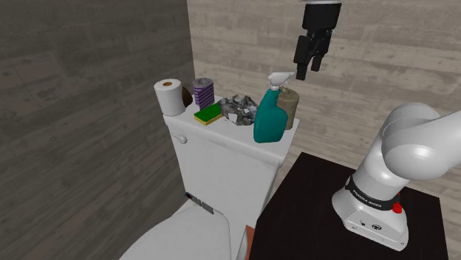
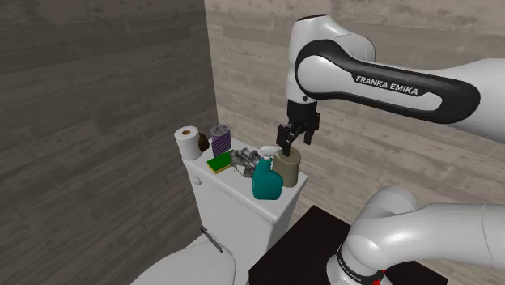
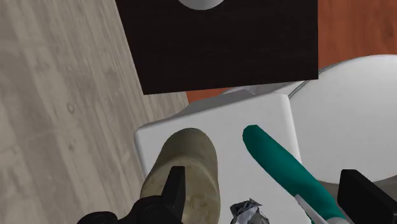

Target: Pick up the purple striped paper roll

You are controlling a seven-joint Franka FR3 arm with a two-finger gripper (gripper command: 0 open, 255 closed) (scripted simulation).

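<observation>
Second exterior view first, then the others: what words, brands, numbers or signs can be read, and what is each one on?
"FRANKA EMIKA": white capitals on the arm's dark upper link, second exterior view.
White lettering on the dark band around the arm's base, shoulder view: too small to read.
Marks on the small strip on the toilet tank's front: too small to read.
Teal spray bottle: no text visible.
</observation>
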